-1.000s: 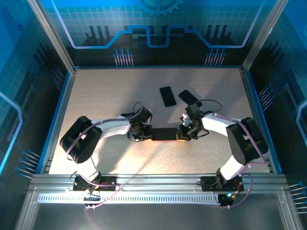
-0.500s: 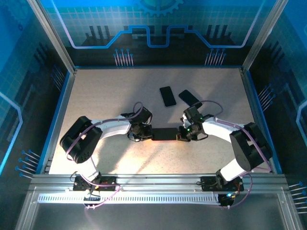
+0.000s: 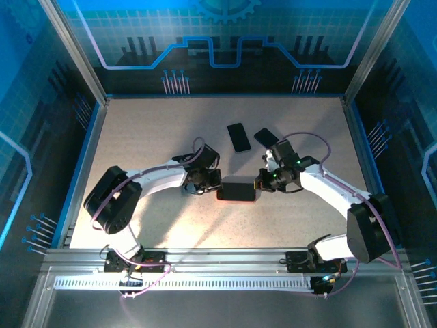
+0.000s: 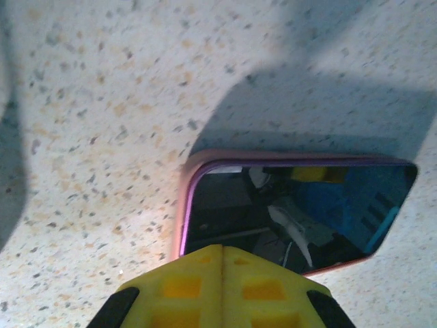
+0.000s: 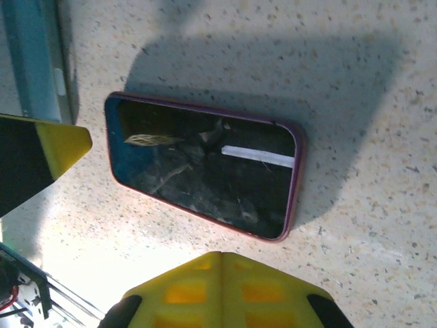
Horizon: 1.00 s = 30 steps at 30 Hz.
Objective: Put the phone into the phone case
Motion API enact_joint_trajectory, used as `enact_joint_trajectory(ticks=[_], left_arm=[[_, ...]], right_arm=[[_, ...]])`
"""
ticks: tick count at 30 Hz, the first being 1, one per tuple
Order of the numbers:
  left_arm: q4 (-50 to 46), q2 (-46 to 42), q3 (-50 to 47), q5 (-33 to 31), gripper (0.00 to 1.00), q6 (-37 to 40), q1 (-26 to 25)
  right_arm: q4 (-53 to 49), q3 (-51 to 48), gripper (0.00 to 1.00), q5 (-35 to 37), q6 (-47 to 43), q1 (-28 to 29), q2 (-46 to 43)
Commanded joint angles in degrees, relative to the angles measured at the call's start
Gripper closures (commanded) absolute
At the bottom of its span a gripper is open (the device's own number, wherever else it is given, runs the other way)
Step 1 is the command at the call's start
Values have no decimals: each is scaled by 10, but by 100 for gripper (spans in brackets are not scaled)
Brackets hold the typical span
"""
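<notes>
While both arms flank the phone case [image 3: 220, 192], the top view shows the phone [image 3: 237, 191] lying inside it, screen up; the left gripper [image 3: 212, 184] stands just off the case's left end and the right gripper [image 3: 262, 183] just off its right end; a spare dark phone [image 3: 239, 137] and a second spare phone [image 3: 270, 139] lie well behind the case on the table [image 3: 150, 137].

From the left wrist, the pink rim of the case [image 4: 184, 205] wraps every visible edge of the dark screen [image 4: 293, 205]; the left gripper's yellow fingers [image 4: 184, 287] are pressed together on nothing, over the case's near edge; whether they touch it cannot be told.

From the right wrist, the right gripper [image 5: 220, 295] is likewise closed and empty, hanging just short of the case's long side [image 5: 295, 171]; a yellow-and-black wedge [image 5: 54, 147] beside the case's far end is probably the other arm's tip.

Judged from this, the step in hand is the final seating check. It is best done with closed tips pressing straight down near the corners, one end at a time while the other arm steadies the case, since a sideways shove would likely slide it across the smooth table; any corner of rim standing proud would need another press. The case is the one container here, and it holds only the phone.
</notes>
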Motion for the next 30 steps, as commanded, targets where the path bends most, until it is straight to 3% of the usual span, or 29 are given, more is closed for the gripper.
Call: enact_joint_trajectory(ticks=[1,12,30], left_arm=[[-21,1,31,-9,94,16,4],[-34,50,56,0,95,32,18],[-21,68,34,19,95,37,25]], right_arm=[[-23,23,100,-23,-29,-13,16],[-5,35,100,-48,-57,-46,78],[18,49,100,-61,-65,-53,151]])
